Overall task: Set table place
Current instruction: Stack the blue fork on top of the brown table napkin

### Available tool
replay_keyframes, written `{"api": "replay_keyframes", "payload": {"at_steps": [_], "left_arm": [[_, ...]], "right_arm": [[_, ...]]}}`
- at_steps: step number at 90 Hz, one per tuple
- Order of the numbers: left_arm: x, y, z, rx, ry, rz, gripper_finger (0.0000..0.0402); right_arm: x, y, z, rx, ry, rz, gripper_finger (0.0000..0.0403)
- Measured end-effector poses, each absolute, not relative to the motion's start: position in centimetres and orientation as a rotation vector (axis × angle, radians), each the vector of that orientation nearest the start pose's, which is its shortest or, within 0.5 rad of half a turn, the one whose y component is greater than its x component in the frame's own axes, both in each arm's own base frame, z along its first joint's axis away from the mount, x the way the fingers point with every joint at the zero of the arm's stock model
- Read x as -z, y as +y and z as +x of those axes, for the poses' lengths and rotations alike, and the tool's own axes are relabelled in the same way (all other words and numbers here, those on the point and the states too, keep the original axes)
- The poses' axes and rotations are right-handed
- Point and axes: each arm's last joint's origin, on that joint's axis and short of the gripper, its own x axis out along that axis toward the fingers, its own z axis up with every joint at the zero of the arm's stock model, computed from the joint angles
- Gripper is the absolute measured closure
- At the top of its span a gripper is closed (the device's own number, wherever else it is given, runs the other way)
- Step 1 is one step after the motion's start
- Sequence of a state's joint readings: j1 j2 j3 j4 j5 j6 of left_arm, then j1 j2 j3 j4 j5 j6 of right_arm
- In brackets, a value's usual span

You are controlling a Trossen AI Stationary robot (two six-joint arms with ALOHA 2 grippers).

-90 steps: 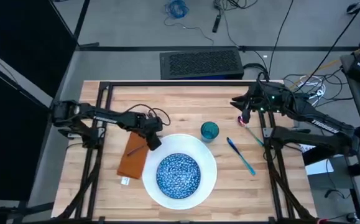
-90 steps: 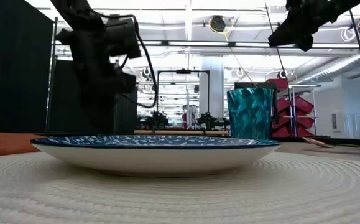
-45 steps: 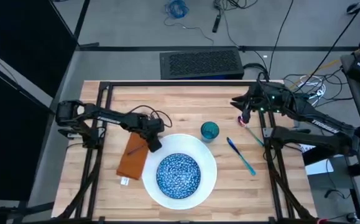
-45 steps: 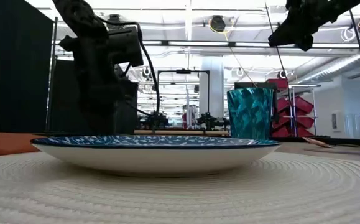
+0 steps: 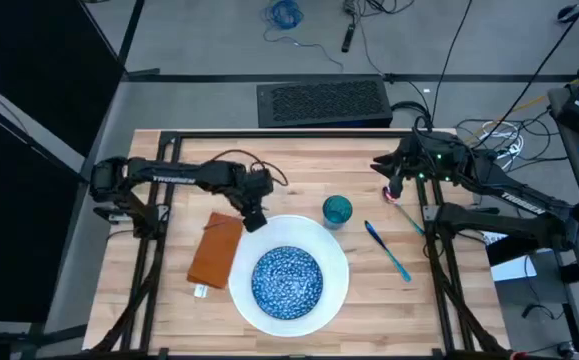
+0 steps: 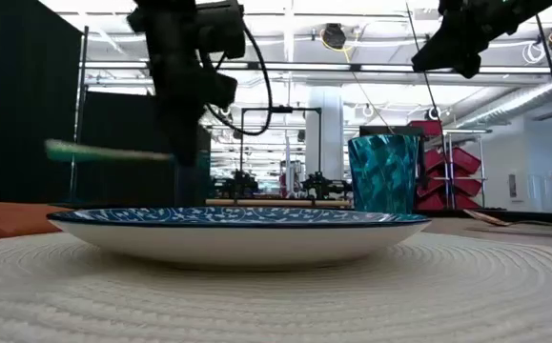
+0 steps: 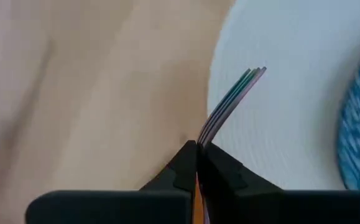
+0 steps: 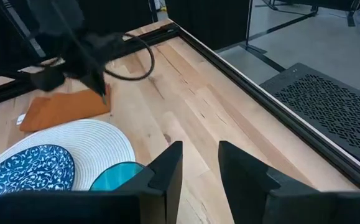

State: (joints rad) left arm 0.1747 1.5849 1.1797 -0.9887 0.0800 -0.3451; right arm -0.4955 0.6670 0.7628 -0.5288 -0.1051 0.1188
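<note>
The left gripper (image 5: 252, 221) hangs above the light-wood butcher-block surface (image 5: 299, 170), at about eleven o'clock from the large white round placemat (image 5: 334, 290) and just over its rim; its jaws are pinched tight on a slim teal fork (image 7: 229, 102), whose tines stick out over the placemat's white edge in the left wrist view; in the low view the fork (image 6: 104, 151) shows as a blurred teal bar held level above the surface. The blue patterned plate (image 5: 287, 280) sits in the middle of the placemat; the orange-brown rectangular napkin (image 5: 216, 252) lies flat at nine o'clock from the placemat, touching its rim. The small teal cup (image 5: 337, 210) stands upright at one o'clock from the placemat, just beside it; a slim teal-blue utensil (image 5: 386, 250) lies on the wood at three o'clock from the placemat, a little apart. The right gripper (image 5: 393, 185) waits raised over the surface's far right part, at two o'clock from the cup; its jaws (image 8: 195, 171) stand narrowly parted and hold nothing.
</note>
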Motion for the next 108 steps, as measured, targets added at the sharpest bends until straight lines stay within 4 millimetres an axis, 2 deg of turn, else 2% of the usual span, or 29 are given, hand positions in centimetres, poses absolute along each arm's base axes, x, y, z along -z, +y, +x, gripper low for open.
{"api": "replay_keyframes", "payload": {"at_steps": [14,25,33,40,46,58,79,91,108], "left_arm": [[-25.5,5.0,25.9,-0.352,1.329,-0.686,0.0401],[-27.9,4.9,23.1,-0.440,1.165,-0.839,0.0401],[-28.6,4.4,21.3,-0.482,1.020,-0.939,0.0401],[-27.6,3.9,19.8,-0.515,0.974,-1.024,0.0401],[-25.7,3.3,19.0,-0.532,0.962,-1.087,0.0402],[-21.8,2.2,18.6,-0.485,0.919,-1.180,0.0402],[-17.1,2.0,17.6,-0.507,0.910,-1.214,0.0401],[-15.3,1.9,16.8,-0.542,0.914,-1.251,0.0401],[-14.7,1.8,16.7,-0.593,0.863,-1.284,0.0401]], "right_arm": [[-30.9,-6.3,12.3,0.407,0.402,0.237,0.0312],[-30.7,-6.3,12.2,0.405,0.420,0.229,0.0312],[-30.7,-6.3,12.2,0.404,0.428,0.227,0.0312],[-30.7,-6.3,12.2,0.403,0.429,0.224,0.0312],[-30.7,-6.3,12.2,0.403,0.428,0.224,0.0312],[-30.7,-6.3,12.2,0.403,0.428,0.225,0.0312],[-30.7,-6.3,12.2,0.410,0.421,0.257,0.0312],[-30.7,-6.3,12.2,0.411,0.420,0.261,0.0312],[-30.7,-6.3,12.2,0.411,0.419,0.261,0.0312]]}}
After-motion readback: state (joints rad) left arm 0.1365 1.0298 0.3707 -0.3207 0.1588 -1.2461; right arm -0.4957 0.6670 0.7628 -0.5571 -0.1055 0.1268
